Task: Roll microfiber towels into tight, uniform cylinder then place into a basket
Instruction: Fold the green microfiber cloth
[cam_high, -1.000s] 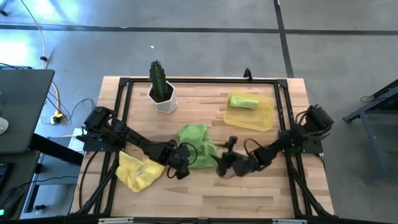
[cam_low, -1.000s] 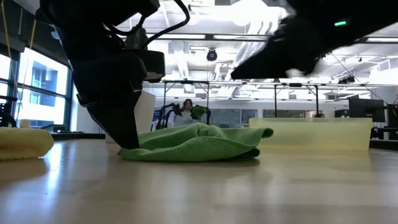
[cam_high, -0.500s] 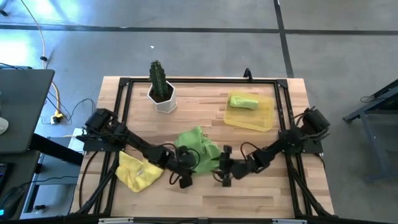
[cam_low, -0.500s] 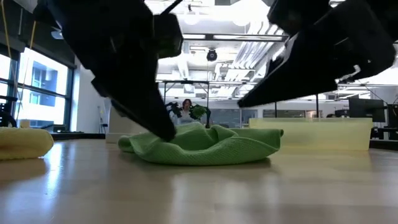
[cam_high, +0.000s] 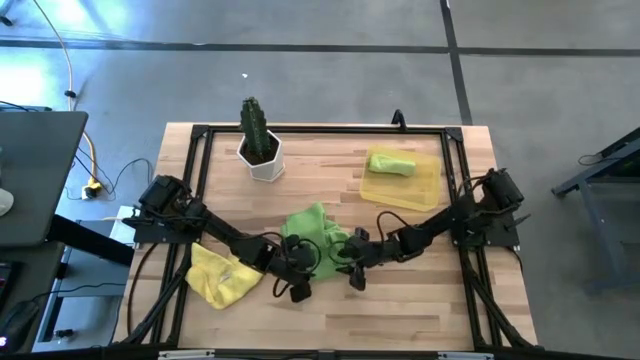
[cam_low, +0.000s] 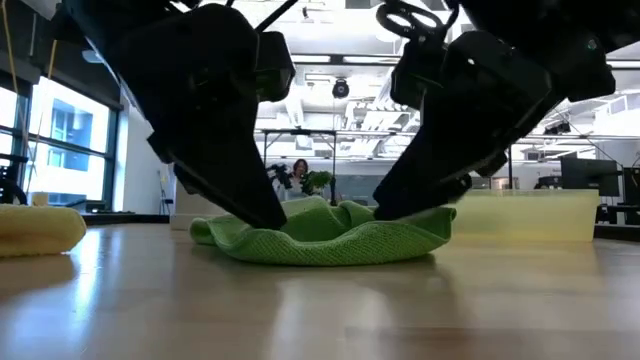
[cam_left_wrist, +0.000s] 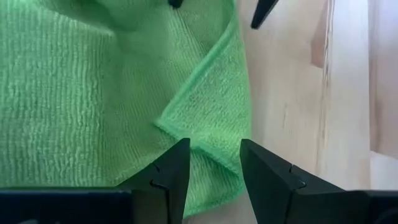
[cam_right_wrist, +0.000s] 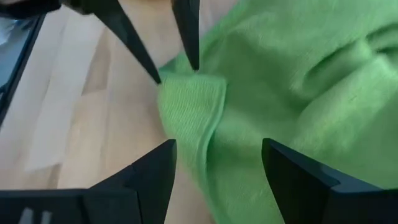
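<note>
Here, both grippers down at the near edge of the crumpled green towel (cam_high: 313, 234), which lies bunched on the wooden table (cam_high: 420, 300) nearer the camera than the cactus pot (cam_high: 261, 142). Left gripper (cam_left_wrist: 211, 163) with jaws parted, set over a folded corner at the towel's hem, cloth between and under the tips but not yet pinched. Right gripper (cam_right_wrist: 217, 163) likewise spread wide, straddling the same hem from the opposite side, nothing clamped. Seen from table height, both dark heads pressed low onto the heap, one at each end of it. Off to the towel's left, a yellow towel (cam_high: 222, 275) slumped in a loose pile, unrolled. Beyond the green towel, toward the far right of the table, the yellow basket (cam_high: 428, 192) holding one green roll (cam_high: 390, 163) already. Likely handling: light, limp, no stiffness at all, so prone to sag, fold over itself and spring open when let go; napped surface probably grippy against the wood and the fingers, so dragging may bunch it rather than slide it. Best hold judged to be the stitched hem, at two well-separated spots on one edge, to stretch it flat before rolling. Risk: pinching a doubled layer at the folded corner and rolling in a lump.
</note>
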